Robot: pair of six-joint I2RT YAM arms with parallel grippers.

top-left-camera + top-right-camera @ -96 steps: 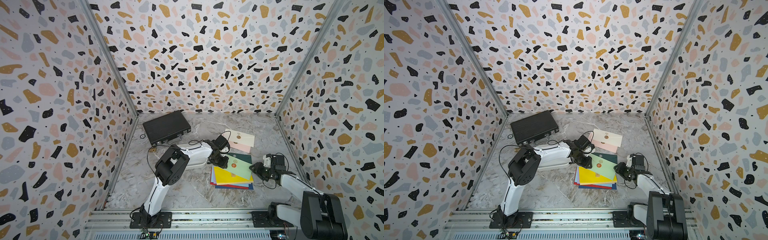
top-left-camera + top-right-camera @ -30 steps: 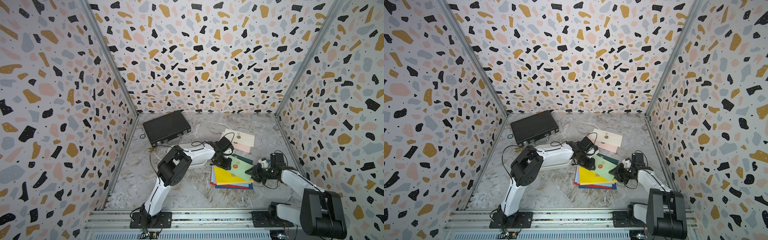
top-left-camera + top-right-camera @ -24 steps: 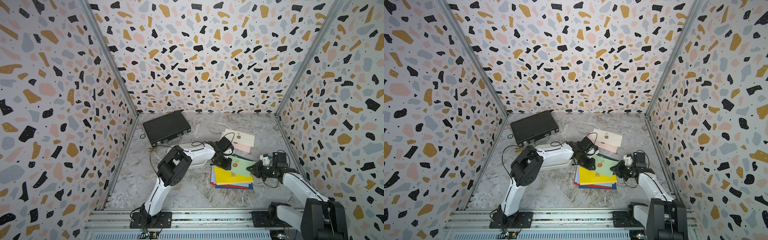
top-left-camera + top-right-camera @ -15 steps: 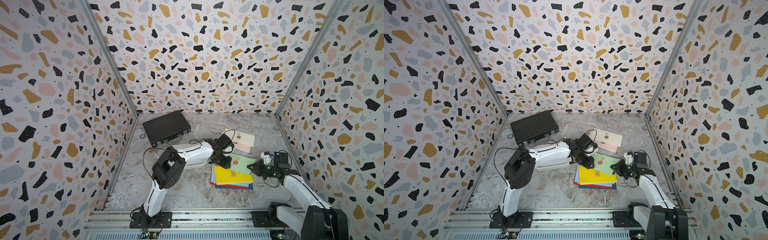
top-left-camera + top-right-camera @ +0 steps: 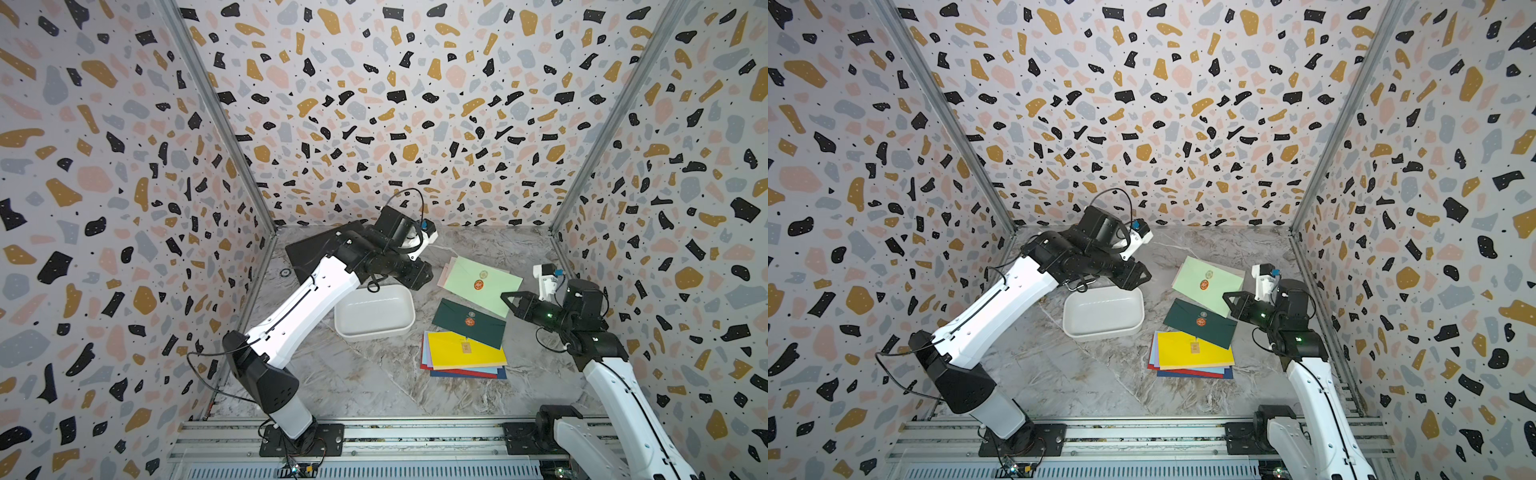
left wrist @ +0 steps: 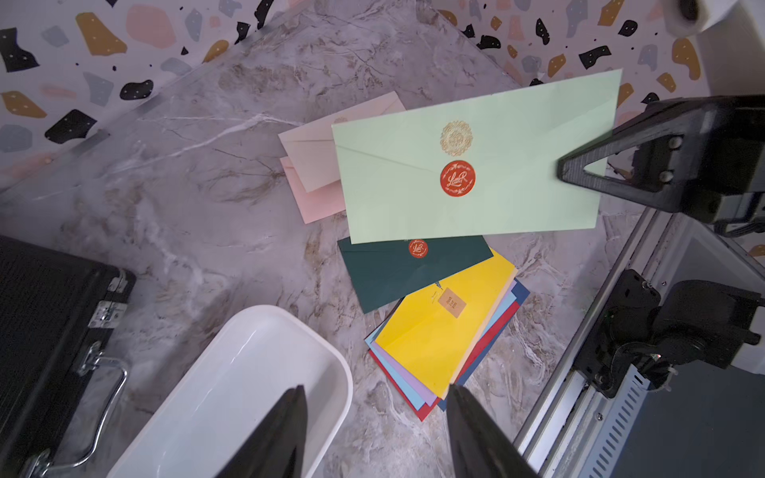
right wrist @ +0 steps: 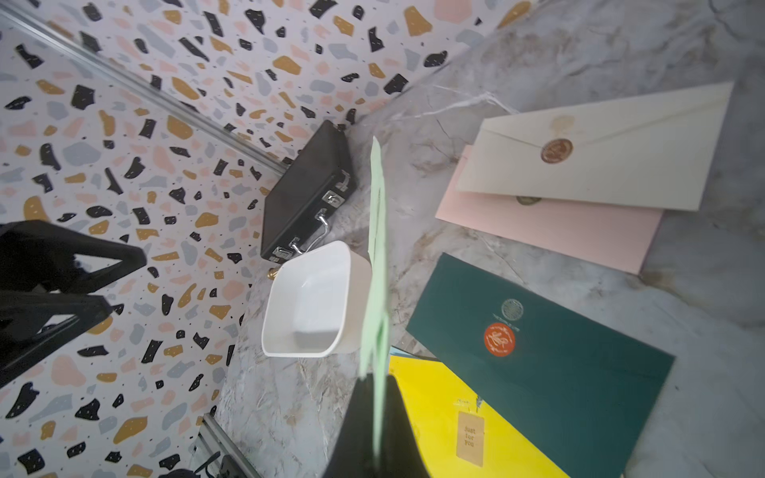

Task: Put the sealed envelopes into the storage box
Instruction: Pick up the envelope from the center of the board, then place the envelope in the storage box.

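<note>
The light green envelope [image 5: 478,282] is clamped at one short edge by the right fingers [image 5: 519,305] and is held clear of the surface [image 5: 374,382], tilted. In both top views it is seen nearly face on. In the right wrist view it [image 7: 376,248] appears only as a thin edge running away from the closed fingers [image 7: 352,434].

The red round seal [image 6: 457,178] and a paler embossed one above it are read most clearly in the left wrist view. The cream envelope [image 7: 600,157] and pink envelope [image 7: 538,231], overlapped on the surface, are shown in full by the right wrist view. In the top views they are almost wholly covered by the raised envelope.

The left fingers [image 6: 285,434] are spread wide with nothing between them. In a top view they [image 5: 1133,276] hang over the far corner of the storage box [image 5: 1100,332], which is seen lying empty beside the black briefcase [image 7: 302,194]. That case is largely hidden behind the left arm in the top views.

The dark green envelope [image 5: 465,322] rests partly on the fanned stack topped by the yellow envelope [image 5: 461,351], just beside the box. The words "just for you" on the yellow envelope's tag can be read only in the right wrist view.
</note>
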